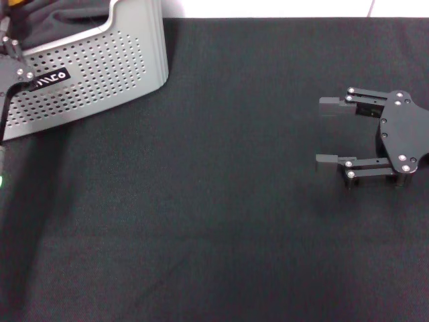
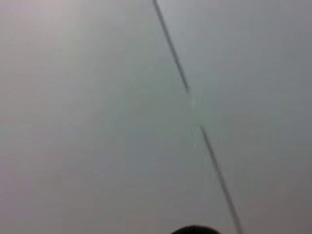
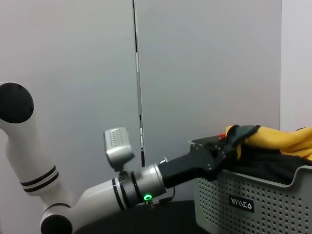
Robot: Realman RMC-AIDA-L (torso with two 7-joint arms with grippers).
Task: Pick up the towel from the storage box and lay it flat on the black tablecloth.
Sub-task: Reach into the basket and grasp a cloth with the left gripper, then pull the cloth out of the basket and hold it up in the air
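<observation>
Towel (image 3: 273, 139), fleecy with its yellow-orange reverse up, lies heaped in the perforated light grey plastic storage box (image 3: 253, 202) at the left gripper (image 3: 229, 144), whose jaws' state I cannot tell, while the right gripper (image 1: 328, 131) hangs well apart, jaws spread.

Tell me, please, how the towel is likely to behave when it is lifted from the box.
Probably floppy: the towel drapes in soft folds over the box rim. It likely hangs and unfolds from wherever the left gripper pinches it. It may drag on the dark cloth beneath.
</observation>
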